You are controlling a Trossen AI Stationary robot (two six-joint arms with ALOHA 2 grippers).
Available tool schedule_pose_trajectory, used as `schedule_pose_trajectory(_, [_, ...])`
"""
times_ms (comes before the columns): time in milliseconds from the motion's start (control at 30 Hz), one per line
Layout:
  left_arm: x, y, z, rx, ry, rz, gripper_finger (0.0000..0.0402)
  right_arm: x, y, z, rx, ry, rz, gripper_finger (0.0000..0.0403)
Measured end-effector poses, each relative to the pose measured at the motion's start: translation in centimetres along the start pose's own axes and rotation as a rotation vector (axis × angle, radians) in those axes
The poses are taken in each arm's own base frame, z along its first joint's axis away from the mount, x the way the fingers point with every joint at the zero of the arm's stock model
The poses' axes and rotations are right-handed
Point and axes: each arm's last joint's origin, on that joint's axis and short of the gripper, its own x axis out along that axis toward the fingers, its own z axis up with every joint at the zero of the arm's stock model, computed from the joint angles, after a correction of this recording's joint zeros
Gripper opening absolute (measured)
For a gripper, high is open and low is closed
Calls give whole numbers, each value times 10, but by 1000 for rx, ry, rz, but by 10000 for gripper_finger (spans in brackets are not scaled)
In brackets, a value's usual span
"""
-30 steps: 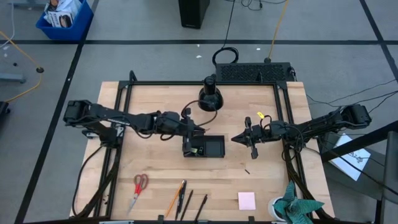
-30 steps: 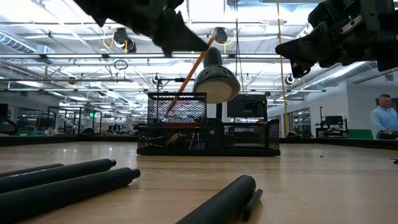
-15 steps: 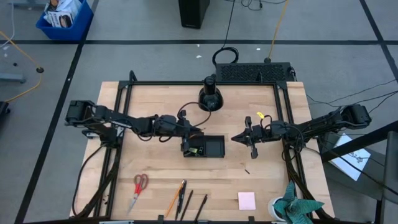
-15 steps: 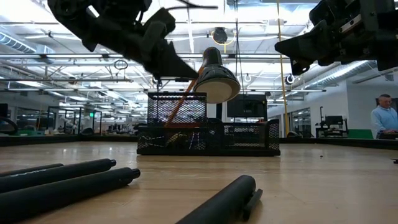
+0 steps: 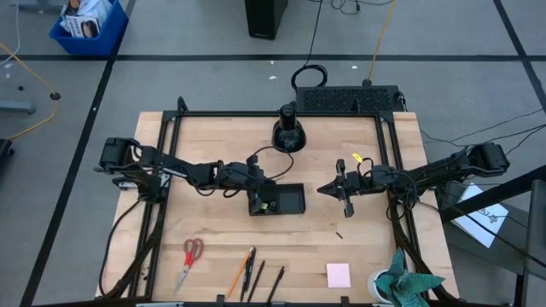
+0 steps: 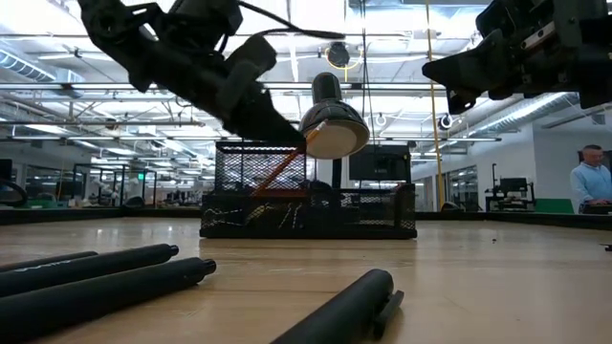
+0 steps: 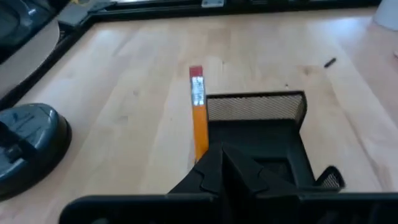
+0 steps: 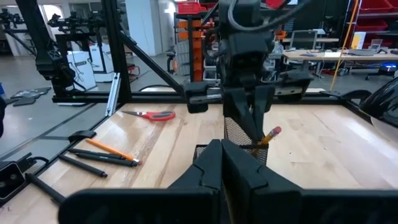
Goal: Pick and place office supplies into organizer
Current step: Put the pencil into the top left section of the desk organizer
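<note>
L gripper [image 5: 258,189] clamped on orange pencil [image 7: 198,118] over organizer's [image 5: 291,203] left end, mid-table, R gripper [image 5: 328,188] closed w/ nothing, just right of organizer.

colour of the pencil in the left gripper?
Orange pencil, red eraser; clearest in left wrist view.

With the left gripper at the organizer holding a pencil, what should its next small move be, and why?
Probably open the fingers and let go. The left gripper is shut on the pencil, whose lower end already sits inside the organizer and leans on its tall mesh cup. The right gripper waits shut beside the organizer.
</note>
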Motion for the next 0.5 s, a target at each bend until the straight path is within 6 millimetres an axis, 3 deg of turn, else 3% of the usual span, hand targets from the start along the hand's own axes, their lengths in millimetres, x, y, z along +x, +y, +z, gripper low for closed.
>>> schedule_pose_trajectory(200, [-2, -6, 5, 19, -38, -12, 27, 0, 0, 0, 0, 1, 0, 0])
schedule_pose_trajectory(333, [-11, -13, 23, 39, -89, -11, 58, 0, 0, 0, 0, 3, 0, 0])
schedule_pose_trajectory(500, [-37, -39, 55, -57, 103, 80, 103, 0, 0, -1, 0, 11, 3, 0])
